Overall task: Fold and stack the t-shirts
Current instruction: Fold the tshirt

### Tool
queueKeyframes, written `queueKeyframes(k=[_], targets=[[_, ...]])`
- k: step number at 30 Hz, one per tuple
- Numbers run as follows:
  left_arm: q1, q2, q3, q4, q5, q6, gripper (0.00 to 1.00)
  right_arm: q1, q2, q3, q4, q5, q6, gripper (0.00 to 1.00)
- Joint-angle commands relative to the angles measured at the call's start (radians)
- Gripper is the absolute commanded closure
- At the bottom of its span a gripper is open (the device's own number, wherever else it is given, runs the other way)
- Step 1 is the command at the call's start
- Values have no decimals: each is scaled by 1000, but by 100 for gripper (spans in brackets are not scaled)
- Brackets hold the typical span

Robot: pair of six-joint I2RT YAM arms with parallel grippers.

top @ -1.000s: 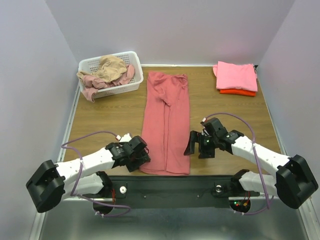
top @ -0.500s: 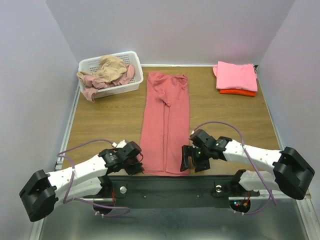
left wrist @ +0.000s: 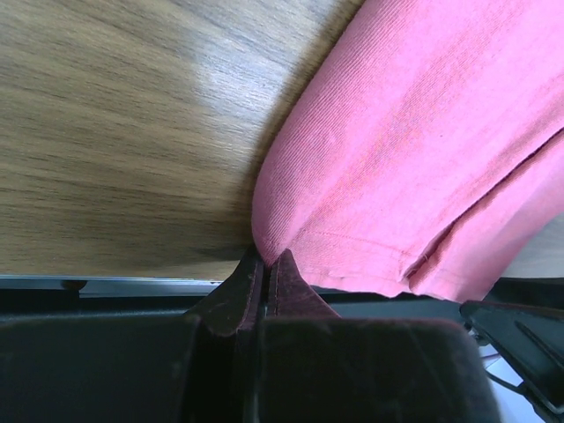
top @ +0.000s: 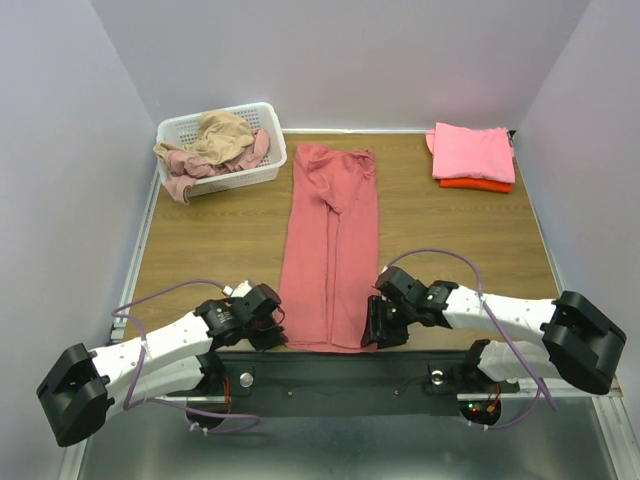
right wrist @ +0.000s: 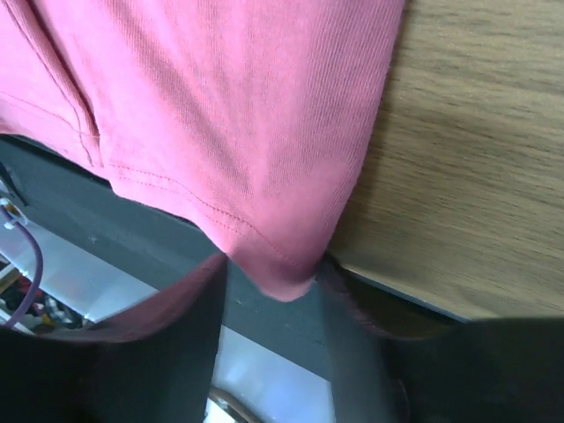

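Wooden table point(top: 220, 240) bears red t-shirt point(top: 330, 250), basket point(top: 240, 178), folded stack point(top: 472, 152)

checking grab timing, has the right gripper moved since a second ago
Yes: the right gripper came toward the table's near edge, onto the dusty red t-shirt's corner.

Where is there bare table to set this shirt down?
Bare wood on the table lies right of the red shirt, nearer than the pink stack; a second patch lies left of it, nearer than the basket. Crowded: the near edge, with the left gripper and right gripper at the shirt's corners.
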Motion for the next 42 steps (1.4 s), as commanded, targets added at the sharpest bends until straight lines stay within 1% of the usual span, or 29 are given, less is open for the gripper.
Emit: queueKeyframes(k=[1, 2, 3, 4, 6, 7, 8, 11, 15, 17, 21, 25, 29, 31, 34, 38, 42], targets=[[0, -17, 0, -45, -12, -8, 100, 10, 3, -7, 48, 11, 29, 53], [-2, -17, 5, -42, -15, -8, 100, 11, 4, -4, 48, 24, 28, 63], [-2, -19, 6, -33, -15, -4, 100, 11, 10, -1, 46, 33, 25, 68], [0, -20, 11, -29, -17, 1, 100, 11, 14, 7, 46, 51, 23, 77], [0, -19, 17, -15, -18, 7, 100, 11, 18, 14, 46, 62, 22, 88], [0, -19, 29, -15, -24, 8, 100, 11, 18, 27, 46, 71, 15, 97], [0, -19, 37, -16, -29, 11, 100, 10, 18, 34, 45, 74, 9, 100], [0, -16, 74, -18, -63, 10, 100, 11, 18, 74, 43, 102, -8, 100], [11, 15, 138, -7, -119, 45, 100, 10, 30, 145, 33, 142, -40, 100], [35, 38, 184, 2, -133, 67, 100, 7, 38, 177, 25, 163, -60, 100], [107, 113, 268, 13, -146, 169, 100, -24, 70, 238, 16, 186, -98, 100], [179, 216, 380, 36, -150, 263, 100, -91, 86, 289, 13, 203, -132, 99], [250, 309, 465, 60, -147, 337, 100, -157, 86, 340, 13, 251, -172, 100], [271, 363, 495, 79, -146, 378, 100, -209, 101, 363, 14, 260, -190, 100], [322, 432, 575, 86, -136, 422, 100, -263, 154, 409, 13, 258, -250, 100], [371, 506, 653, 114, -120, 484, 100, -315, 227, 468, 14, 238, -288, 100], [396, 614, 747, 116, -120, 554, 100, -377, 283, 519, 17, 241, -313, 100]])
